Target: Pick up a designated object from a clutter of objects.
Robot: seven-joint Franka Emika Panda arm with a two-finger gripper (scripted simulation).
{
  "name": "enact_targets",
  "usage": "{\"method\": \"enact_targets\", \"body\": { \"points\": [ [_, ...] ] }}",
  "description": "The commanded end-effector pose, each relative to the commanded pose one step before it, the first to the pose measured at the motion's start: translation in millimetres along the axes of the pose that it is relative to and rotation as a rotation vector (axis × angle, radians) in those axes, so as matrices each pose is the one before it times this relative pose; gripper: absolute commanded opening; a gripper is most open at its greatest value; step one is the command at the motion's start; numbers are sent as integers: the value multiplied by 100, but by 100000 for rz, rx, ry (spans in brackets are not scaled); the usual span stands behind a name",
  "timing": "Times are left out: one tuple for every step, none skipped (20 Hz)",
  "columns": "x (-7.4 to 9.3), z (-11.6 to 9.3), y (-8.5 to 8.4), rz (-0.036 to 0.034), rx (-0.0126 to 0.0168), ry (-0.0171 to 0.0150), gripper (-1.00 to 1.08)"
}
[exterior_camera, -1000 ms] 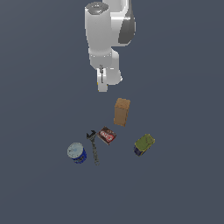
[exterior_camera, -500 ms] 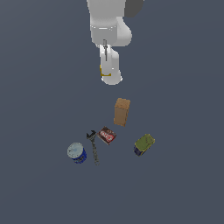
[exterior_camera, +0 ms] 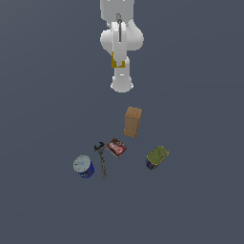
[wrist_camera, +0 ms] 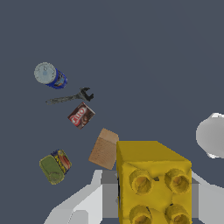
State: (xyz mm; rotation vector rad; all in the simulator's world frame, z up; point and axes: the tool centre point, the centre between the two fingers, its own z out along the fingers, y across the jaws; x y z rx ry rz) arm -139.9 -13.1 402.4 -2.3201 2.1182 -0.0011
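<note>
The designated object, a tiny yellow cube (wrist_camera: pixel 153 183) with round studs, sits between my gripper's (wrist_camera: pixel 153 197) grey fingers (wrist_camera: pixel 110 192) and fills the near part of the wrist view. In the exterior view the cube (exterior_camera: pixel 118 62) is a small yellow patch against the white arm, high above the clutter. My gripper (exterior_camera: pixel 118 66) is shut on it. The clutter of objects lies on the floor below. It holds a brown box (exterior_camera: pixel 133 121), a red packet (exterior_camera: pixel 116 147), an olive-yellow box (exterior_camera: pixel 157 157), a blue can (exterior_camera: pixel 84 166) and a dark wrench (exterior_camera: pixel 101 159).
In the wrist view the brown box (wrist_camera: pixel 104 148) stands closest to the held cube, with the red packet (wrist_camera: pixel 81 115), wrench (wrist_camera: pixel 70 97), blue can (wrist_camera: pixel 50 75) and olive-yellow box (wrist_camera: pixel 54 166) spread beyond it. A white arm link (wrist_camera: pixel 212 135) shows at one edge.
My gripper has risen steadily away from the clutter with the yellow cube in it. The items on the floor have stayed where they were.
</note>
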Motion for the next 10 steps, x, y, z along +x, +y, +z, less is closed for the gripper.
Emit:
{"method": "enact_targets", "body": {
  "points": [
    [-216, -1071, -121, 9, -55, -25, -100],
    [-61, -302, -45, 0, 0, 0, -100],
    [-31, -253, -38, -3, 8, -48, -100],
    [-39, -202, -37, 0, 0, 0, -100],
    [-28, -152, -33, 0, 0, 0, -100],
    [-17, -102, -30, 0, 0, 0, -100],
    [-6, -51, -26, 0, 0, 0, -100],
    [6, -1, -22, 0, 0, 0, -100],
    [23, 36, -14, 45, 0, 20, -100],
    [6, 22, -5, 0, 0, 0, -100]
  ]
}}
